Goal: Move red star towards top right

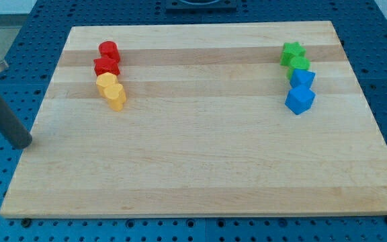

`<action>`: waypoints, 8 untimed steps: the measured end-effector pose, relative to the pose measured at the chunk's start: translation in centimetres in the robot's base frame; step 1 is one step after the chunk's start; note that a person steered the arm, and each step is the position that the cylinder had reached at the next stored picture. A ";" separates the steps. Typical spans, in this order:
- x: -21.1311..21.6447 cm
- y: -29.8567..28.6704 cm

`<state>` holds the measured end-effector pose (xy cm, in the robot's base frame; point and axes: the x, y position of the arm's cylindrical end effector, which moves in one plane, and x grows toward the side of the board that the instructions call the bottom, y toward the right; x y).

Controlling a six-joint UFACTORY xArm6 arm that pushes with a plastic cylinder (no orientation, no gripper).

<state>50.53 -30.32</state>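
The red star [106, 66] lies near the board's top left, in a tight column of blocks. Another red block [108, 49], rounded in shape, touches it from above. Two yellow blocks [106, 83] [116, 97] lie below it, the nearer one touching it. My tip [23, 144] is at the view's left, just off the wooden board's left edge [35, 121]. It is well to the left of and below the red star, touching no block.
A second column stands near the top right: a green star [292, 51], a green block [299, 64], a blue block [302, 78] and a blue block [299, 100]. The board rests on a blue perforated table [5, 81].
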 end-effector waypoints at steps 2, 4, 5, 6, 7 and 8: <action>-3.3 -0.2; -18.0 0.7; -23.8 4.2; -25.5 11.4; -25.6 9.0; -24.2 3.7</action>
<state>26.32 -26.65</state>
